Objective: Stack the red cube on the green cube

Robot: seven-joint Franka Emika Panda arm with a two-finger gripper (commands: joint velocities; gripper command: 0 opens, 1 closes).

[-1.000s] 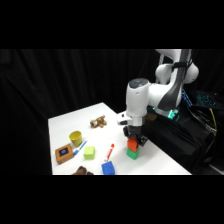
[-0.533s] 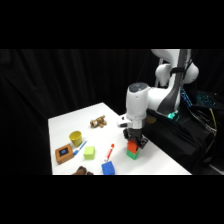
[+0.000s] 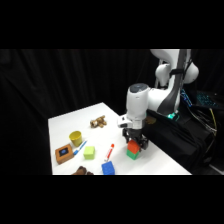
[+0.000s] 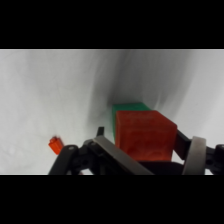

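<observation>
The red cube (image 3: pixel 133 146) rests on top of the green cube (image 3: pixel 132 154) near the table's right front edge. In the wrist view the red cube (image 4: pixel 145 135) fills the middle, with the green cube (image 4: pixel 127 108) showing beyond and under it. My gripper (image 3: pixel 134 143) comes down from above and straddles the red cube. My gripper (image 4: pixel 150 150) looks open: a narrow dark gap shows between one finger and the red cube's side.
A red marker pen (image 3: pixel 109 151), a blue cube (image 3: pixel 107 168) and a yellow-green cube (image 3: pixel 89 152) lie left of the stack. Further left are a yellow cup (image 3: pixel 75 137), a brown block (image 3: pixel 64 153) and a small brown object (image 3: pixel 98 122). The table edge (image 3: pixel 170 160) runs just right of the stack.
The gripper and the two cubes stay in nearly the same place. The arm's upper links have shifted slightly.
</observation>
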